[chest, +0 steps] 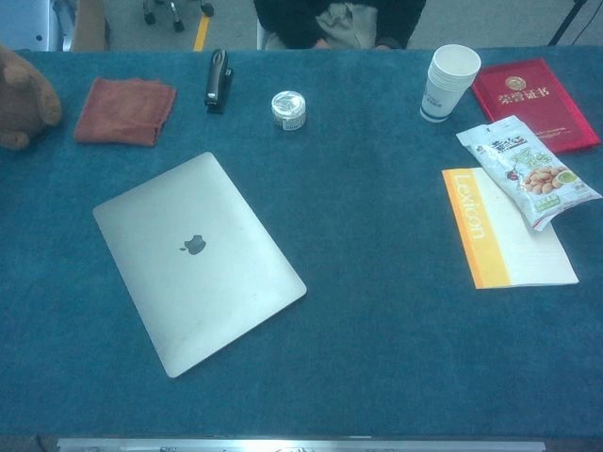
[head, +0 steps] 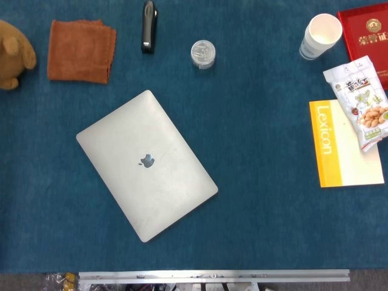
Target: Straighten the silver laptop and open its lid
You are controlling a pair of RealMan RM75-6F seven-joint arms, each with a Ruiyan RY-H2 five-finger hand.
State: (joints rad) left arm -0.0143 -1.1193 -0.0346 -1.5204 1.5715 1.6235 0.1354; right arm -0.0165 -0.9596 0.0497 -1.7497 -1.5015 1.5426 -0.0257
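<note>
The silver laptop [head: 147,164] lies on the blue table cloth [head: 254,200], left of centre, with its lid closed and the dark logo facing up. It is turned askew, its corners pointing roughly toward the table's edges. The chest view shows the same laptop [chest: 196,260] lying flat and rotated the same way. Neither hand appears in the head view or the chest view.
Along the back stand a brown cloth [head: 81,50], a black stapler [head: 148,25], a small round tin [head: 203,53] and a plush toy [head: 13,54]. At the right are a paper cup [head: 319,36], a red booklet [head: 367,30], a snack bag [head: 362,100] and a yellow-and-white book [head: 345,145].
</note>
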